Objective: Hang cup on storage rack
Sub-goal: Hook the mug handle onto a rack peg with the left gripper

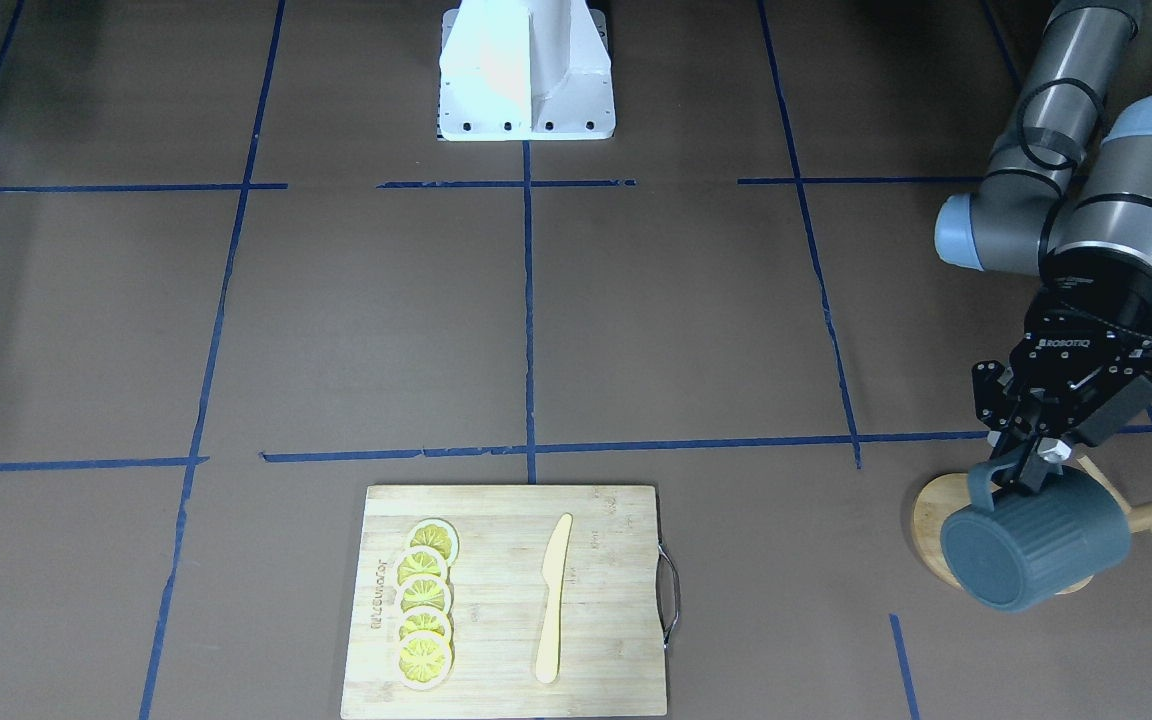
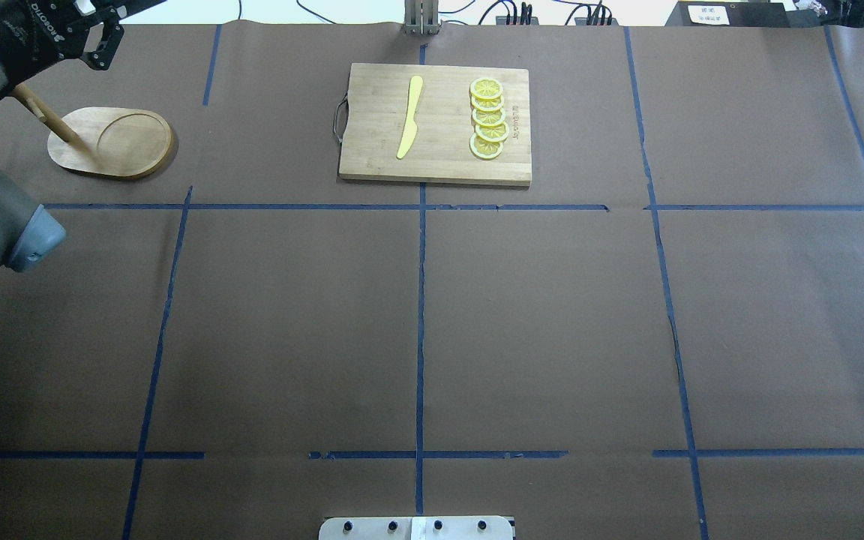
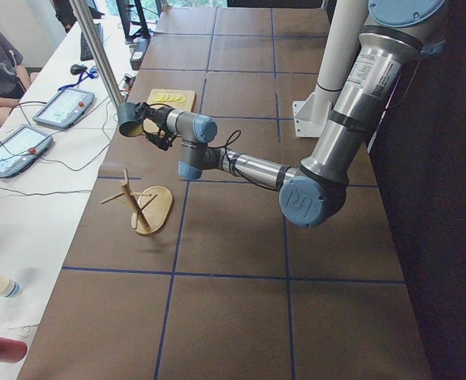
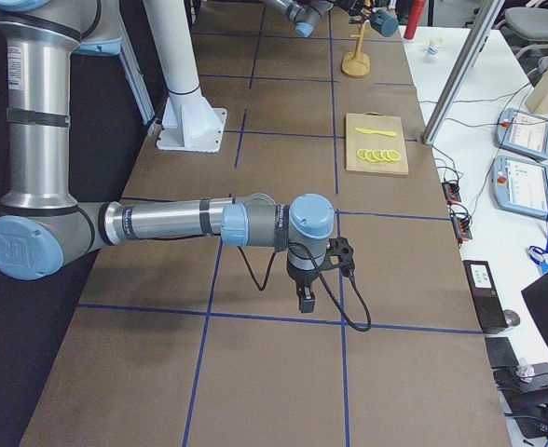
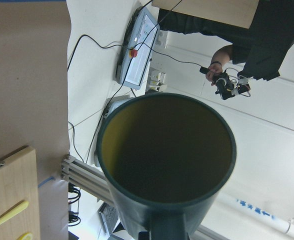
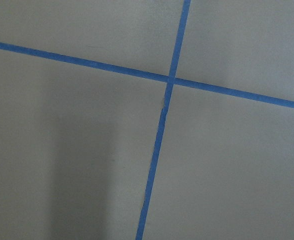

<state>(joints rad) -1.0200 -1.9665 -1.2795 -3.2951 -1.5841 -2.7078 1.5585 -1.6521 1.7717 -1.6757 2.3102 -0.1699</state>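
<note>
Left end effector (image 1: pixel 1031 468) clamped on cup (image 1: pixel 1036 545) handle, cup sideways, raised near storage rack (image 1: pixel 936 515); right end effector (image 4: pixel 305 302) open

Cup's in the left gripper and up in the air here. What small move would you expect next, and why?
Probably lower the cup toward the storage rack and line its handle up with a peg. The left gripper clamps the handle, the cup lies on its side, and in the exterior left view it hangs well above the pegs, touching none.
</note>
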